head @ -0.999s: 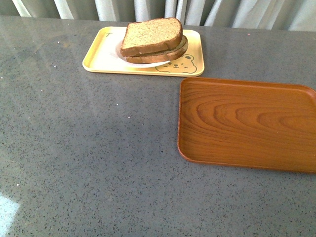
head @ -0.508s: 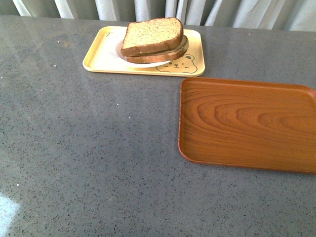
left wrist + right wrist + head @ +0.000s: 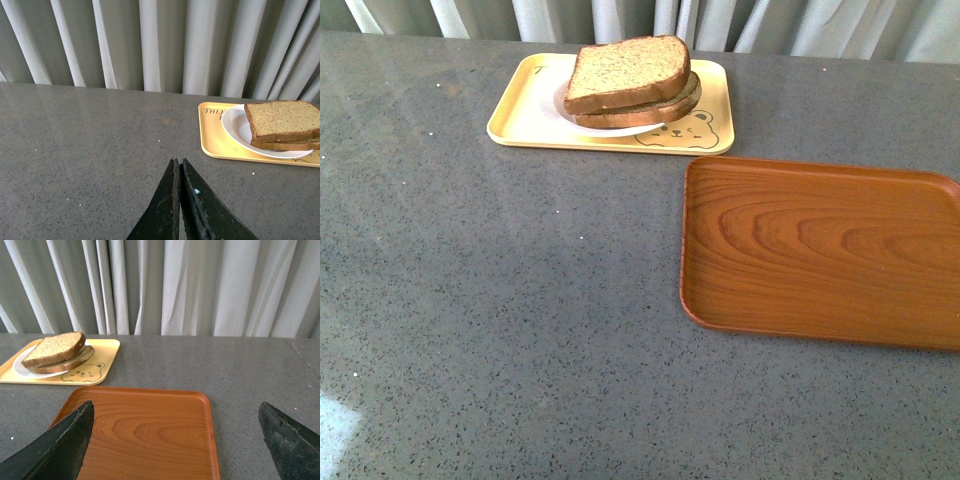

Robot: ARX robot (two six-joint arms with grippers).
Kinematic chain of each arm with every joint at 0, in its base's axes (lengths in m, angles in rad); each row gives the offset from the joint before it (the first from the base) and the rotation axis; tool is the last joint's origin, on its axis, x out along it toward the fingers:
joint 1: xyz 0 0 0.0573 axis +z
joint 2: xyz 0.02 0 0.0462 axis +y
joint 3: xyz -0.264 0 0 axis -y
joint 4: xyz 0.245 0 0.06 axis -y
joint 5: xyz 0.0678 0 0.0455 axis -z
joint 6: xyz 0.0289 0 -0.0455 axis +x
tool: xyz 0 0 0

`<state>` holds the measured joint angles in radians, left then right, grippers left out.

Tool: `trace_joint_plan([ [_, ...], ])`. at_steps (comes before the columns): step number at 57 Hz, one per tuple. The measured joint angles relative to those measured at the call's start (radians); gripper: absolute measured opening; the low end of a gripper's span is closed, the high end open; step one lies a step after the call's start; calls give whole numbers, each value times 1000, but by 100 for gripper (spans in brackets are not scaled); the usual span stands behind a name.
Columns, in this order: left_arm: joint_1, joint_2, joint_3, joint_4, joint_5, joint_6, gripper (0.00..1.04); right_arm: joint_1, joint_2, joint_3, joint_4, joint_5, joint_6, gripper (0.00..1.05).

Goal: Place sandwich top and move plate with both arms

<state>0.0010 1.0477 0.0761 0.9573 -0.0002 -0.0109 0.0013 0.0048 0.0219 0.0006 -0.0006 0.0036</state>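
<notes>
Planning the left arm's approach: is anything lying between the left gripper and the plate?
No. In the left wrist view only bare grey tabletop and the yellow tray's rim separate the shut left gripper from the plate.

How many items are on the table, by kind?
Trays: 2, the yellow tray and the wooden tray
Plates: 1, the plate
Bread slices: 2 visible, the sandwich top over a lower slice
Total: 5

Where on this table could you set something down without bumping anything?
The wooden tray is bare, and so is the grey table left of it. The yellow tray is crowded: plate and sandwich fill most of it.
</notes>
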Motion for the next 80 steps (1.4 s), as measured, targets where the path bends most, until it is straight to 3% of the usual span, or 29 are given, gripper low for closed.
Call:
trace_joint_plan([
  [33, 0, -501, -61, -421, 0, 0, 2, 0, 0, 0, 0, 0, 0, 96],
  [80, 0, -830, -61, -739, 0, 0, 2, 0, 0, 0, 0, 0, 0, 96],
])
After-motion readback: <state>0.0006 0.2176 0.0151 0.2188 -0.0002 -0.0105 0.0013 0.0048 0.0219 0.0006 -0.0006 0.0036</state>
